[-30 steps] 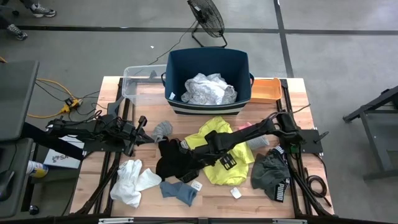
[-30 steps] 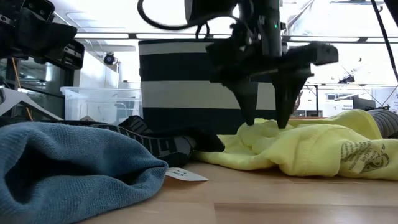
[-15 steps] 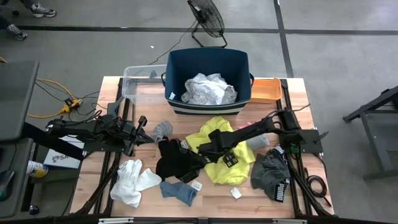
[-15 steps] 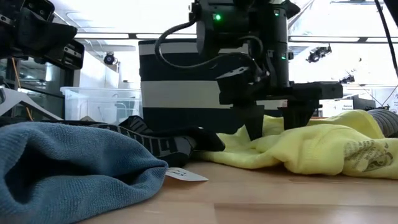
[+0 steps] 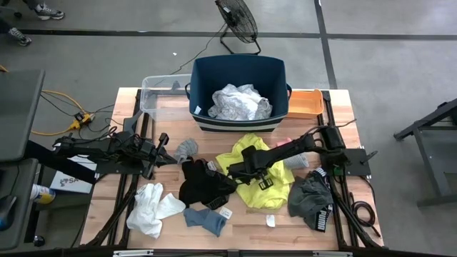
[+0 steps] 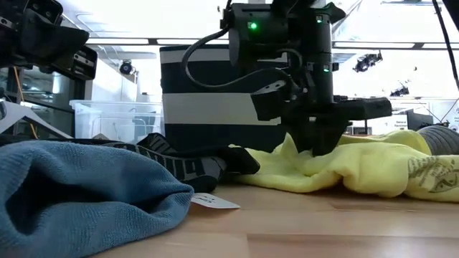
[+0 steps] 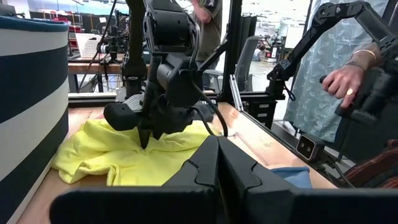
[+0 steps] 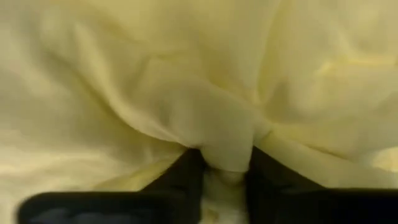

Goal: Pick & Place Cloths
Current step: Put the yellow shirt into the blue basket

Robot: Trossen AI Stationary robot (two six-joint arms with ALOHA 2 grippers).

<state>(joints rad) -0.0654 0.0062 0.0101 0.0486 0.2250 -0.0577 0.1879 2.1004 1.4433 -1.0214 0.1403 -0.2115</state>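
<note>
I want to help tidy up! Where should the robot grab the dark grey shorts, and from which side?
Probably from straight above, pinching a raised fold near the middle of the crumpled dark grey shorts. They lie in a soft heap on the wooden table, so no edge stands up. The right gripper is already shut on the neon yellow shirt beside them.

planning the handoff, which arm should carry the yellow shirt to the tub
Right. The right gripper is shut on a fold of the yellow shirt, close to the navy tub. The left gripper waits near the table's left side.
</note>
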